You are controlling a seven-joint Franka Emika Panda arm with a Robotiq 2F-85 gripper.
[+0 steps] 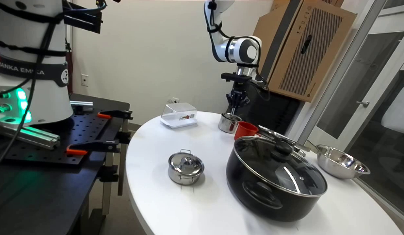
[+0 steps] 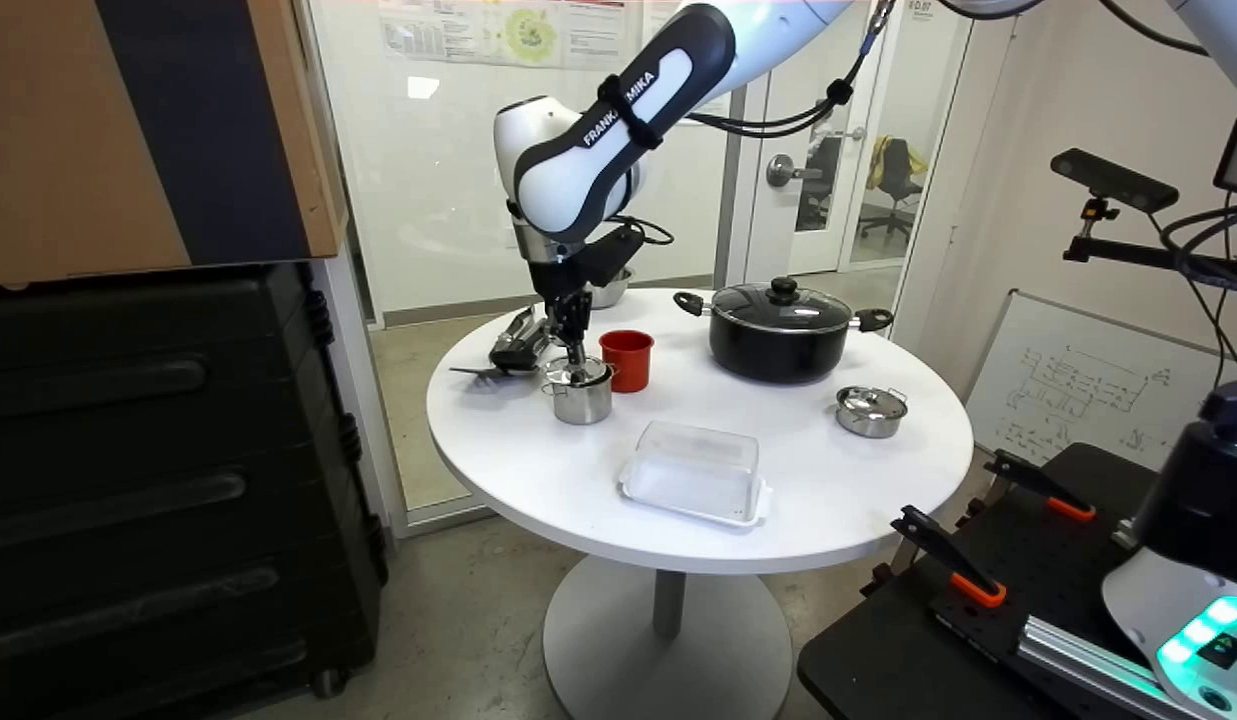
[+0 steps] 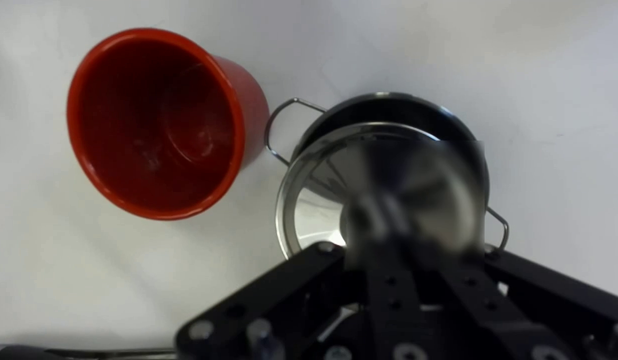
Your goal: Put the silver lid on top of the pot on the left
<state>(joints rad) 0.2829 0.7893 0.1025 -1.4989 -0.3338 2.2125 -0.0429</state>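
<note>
Light is bright; white glare lies on the round clear glass lid at right. Wrist view partly blurs the round silver metal lid.

Round white table stood beneath the gripper; grey floor lower still. In an exterior view, black drawer cabinet stood left of gripper, cardboard box above it. Posters showed behind, higher up; office chair beyond, to the right; scribbled whiteboard farther right, by pale wall.

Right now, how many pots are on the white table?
3: a taller silver pot under the tool, beside the red cup; the big black pot; and a shorter, lidded silver pot near the black one. I didn't count the silver bowl.
</note>
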